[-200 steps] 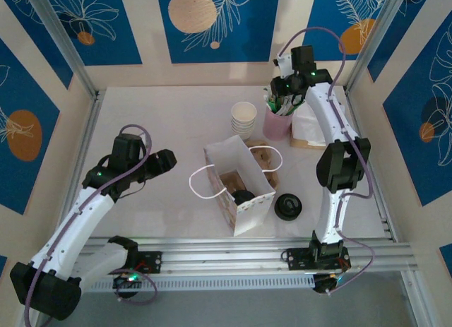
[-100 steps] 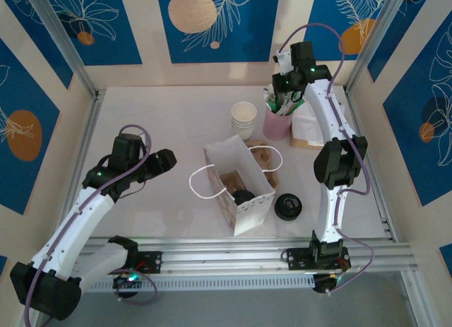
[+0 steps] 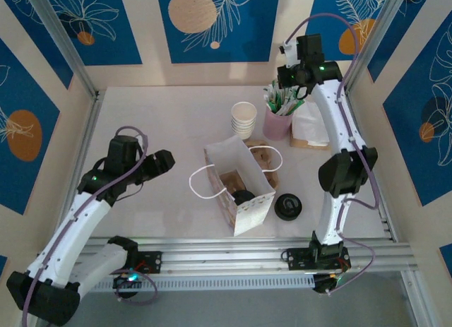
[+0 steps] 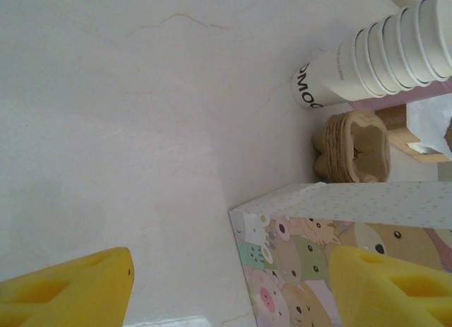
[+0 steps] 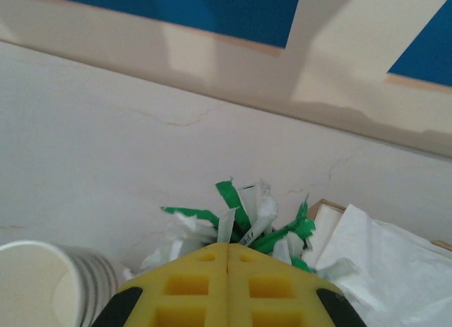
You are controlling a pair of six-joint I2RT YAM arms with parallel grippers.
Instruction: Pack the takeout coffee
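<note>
Left gripper [image 4: 229, 293]: yellow foam pads spread wide, nothing between them. Printed paper bag [image 4: 339, 228], boxy and matte, stands just ahead, toward one pad. Dark round thing [image 3: 244, 196] sits inside it, hard to identify.

Right gripper [image 5: 227, 274]: pads pressed flush above crinkled green-white straw wrappers [image 5: 244, 217]; whether one is pinched is unclear. Ribbed cup stack [image 5: 49, 284] is beside them, cut off.

Scuffed white tabletop [image 3: 162, 115], blue-panelled walls [image 3: 212, 23].

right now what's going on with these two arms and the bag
The arms are packing a takeout coffee. The right claw is shut just above the wrapped straws in the pink cup; whether it pinches one is unclear. The left claw hangs open left of the paper bag, which holds what looks like a lidded cup. A black lid lies beside it.
</note>
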